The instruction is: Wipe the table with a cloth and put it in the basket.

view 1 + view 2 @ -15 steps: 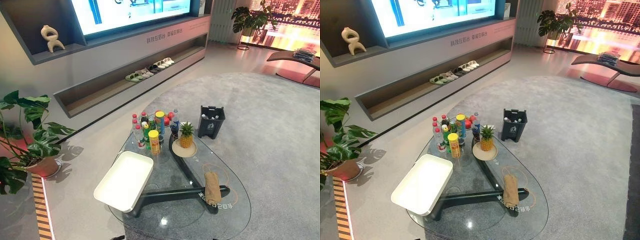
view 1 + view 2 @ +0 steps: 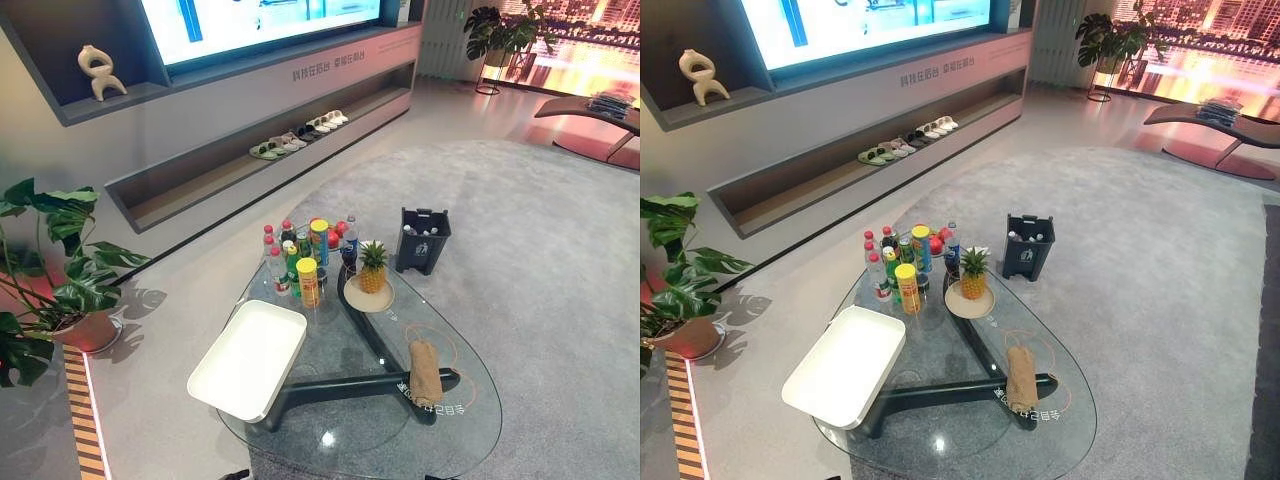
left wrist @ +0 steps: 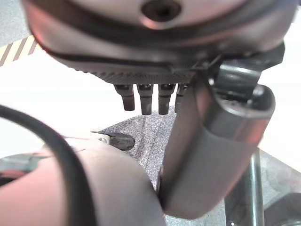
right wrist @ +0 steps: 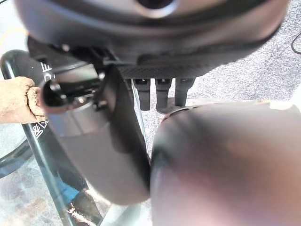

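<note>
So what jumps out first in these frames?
The glass table dominates, with a crowd of bottles and a pineapple at its far end. A rolled brown cloth lies on its near right, and a white basket sits at its left edge.
</note>
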